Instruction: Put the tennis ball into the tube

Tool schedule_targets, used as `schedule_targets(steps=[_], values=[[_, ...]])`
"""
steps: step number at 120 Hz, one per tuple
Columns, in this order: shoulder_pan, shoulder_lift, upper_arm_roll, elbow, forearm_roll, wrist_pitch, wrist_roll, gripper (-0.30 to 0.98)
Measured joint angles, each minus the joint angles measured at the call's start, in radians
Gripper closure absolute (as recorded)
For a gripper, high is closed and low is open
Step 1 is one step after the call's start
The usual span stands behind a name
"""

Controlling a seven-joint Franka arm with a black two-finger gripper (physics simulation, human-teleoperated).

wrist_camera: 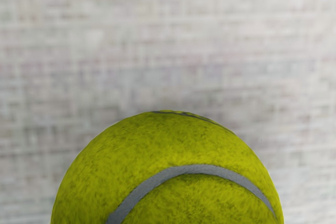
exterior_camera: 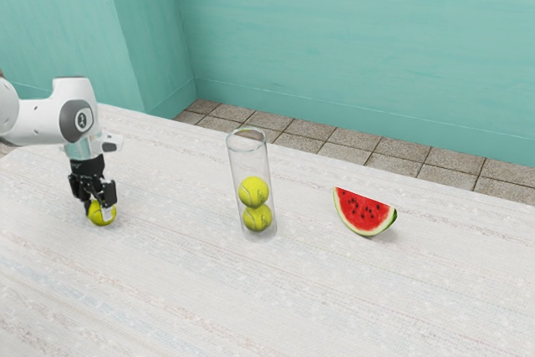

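At the exterior view's left, my black gripper (exterior_camera: 99, 198) points down at a yellow-green tennis ball (exterior_camera: 103, 216) on the table and covers its upper part. Whether it grips the ball cannot be made out. In the wrist view the tennis ball (wrist_camera: 184, 198) sits large and close under my hand, its grey seam curving across it. A clear tube (exterior_camera: 248, 161) stands upright with a slight lean in the exterior view, off to the right of my gripper. Two tennis balls (exterior_camera: 254, 192) are stacked inside its lower part.
A watermelon wedge (exterior_camera: 364, 211) lies beyond the tube toward the exterior view's right. All these things rest on a pale, wood-grained table (exterior_camera: 192, 290); its far edge borders a tiled floor (exterior_camera: 334, 139) and a teal wall (exterior_camera: 359, 39).
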Motion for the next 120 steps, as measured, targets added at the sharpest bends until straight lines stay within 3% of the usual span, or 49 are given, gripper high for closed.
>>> schedule_targets(steps=[28,48,73,97,120], values=[[0.001,-0.024,-0.01,-0.012,-0.02,0.026,0.008,0.32],[0.001,-0.223,-0.121,-0.081,-0.026,0.031,0.009,0.34],[0.002,-0.389,-0.261,-0.088,-0.098,0.02,0.01,0.34],[0.003,-0.453,-0.388,-0.075,-0.195,0.011,0.007,0.34],[-0.022,-0.453,-0.488,0.003,-0.216,0.007,-0.026,0.35]])
